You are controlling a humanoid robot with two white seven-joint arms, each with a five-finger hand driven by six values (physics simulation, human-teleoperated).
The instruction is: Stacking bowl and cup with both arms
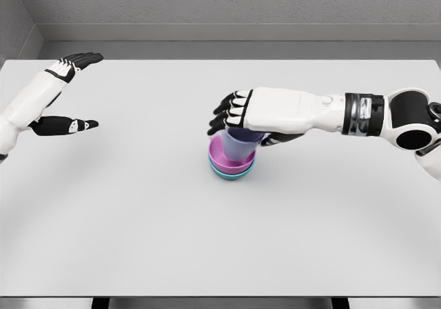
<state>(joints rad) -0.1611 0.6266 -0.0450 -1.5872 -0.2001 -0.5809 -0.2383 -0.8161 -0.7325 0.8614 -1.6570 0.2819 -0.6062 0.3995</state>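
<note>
Only one feed on my end: head camera, mounted high, tilted down and forward over desk (138,240). Far desk edge runs across upper part of frame, grey wall (234,2) behind it; near edge shows at bottom. I see nearly full desk width, medium range. Left arm (31,98) enters from left edge, right arm (331,112) from right edge, reaching toward middle. No second view, so no shared coverage to cross-check.

Right robot hand (238,112) curled mid-frame, left robot hand (72,92) spread wide.
</note>
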